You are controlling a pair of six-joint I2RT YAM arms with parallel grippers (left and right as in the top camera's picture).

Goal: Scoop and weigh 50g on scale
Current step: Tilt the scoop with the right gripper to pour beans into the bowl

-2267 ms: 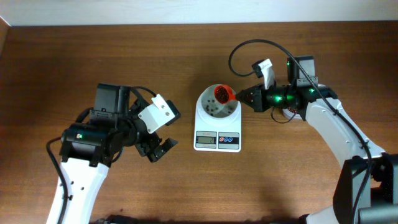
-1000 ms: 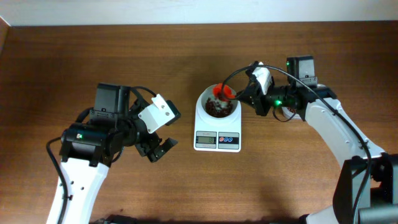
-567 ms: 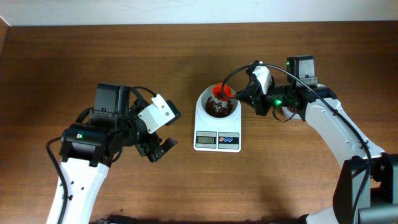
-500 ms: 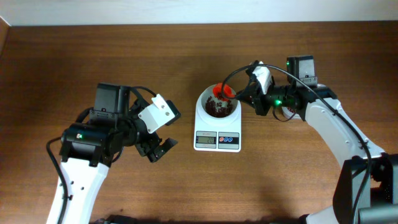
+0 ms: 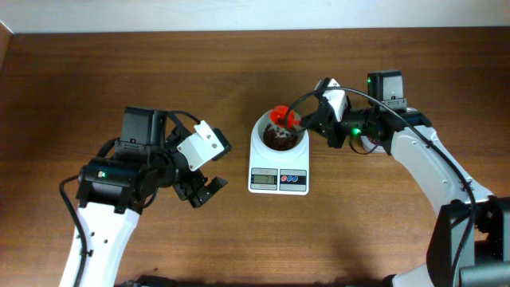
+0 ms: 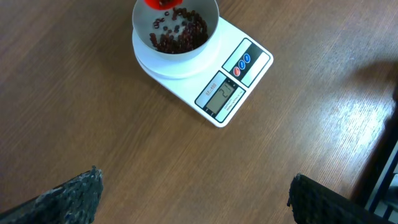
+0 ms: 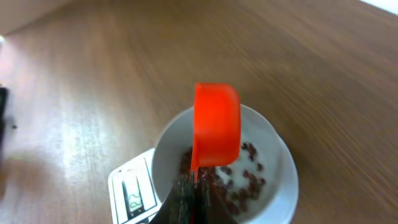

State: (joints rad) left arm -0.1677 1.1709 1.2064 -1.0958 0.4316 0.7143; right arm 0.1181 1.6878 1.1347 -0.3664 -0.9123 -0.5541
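Dark wooden surface [image 5: 159, 72], overhead view, read left to right. At left, my left gripper [image 5: 205, 192] hovers well apart from the scale, jaws spread wide and holding nothing. At centre, the scale [image 5: 278, 182] sits flat on the surface, with its display and red and blue buttons toward the near edge and a round white bowl [image 5: 256, 137] on its platform. The bowl holds a shallow layer of dark red beans [image 5: 278, 141]. The wrist views show bare white floor between them. The display is too small for me to read. Over the bowl's far rim is the red scoop [image 5: 281, 116], tilted above the beans; whether any remain inside it I cannot tell. Its handle is pinched in my right gripper [image 5: 315, 121], jaws pressed together on it.

I judge the scale light, rigid and smooth-cased, so a nudge from the scoop could slide it or disturb the reading. If I must move it, I take the base by its sides, not the bowl, which may only rest loose. The scoop looks like light, stiff plastic, best held at the handle end.
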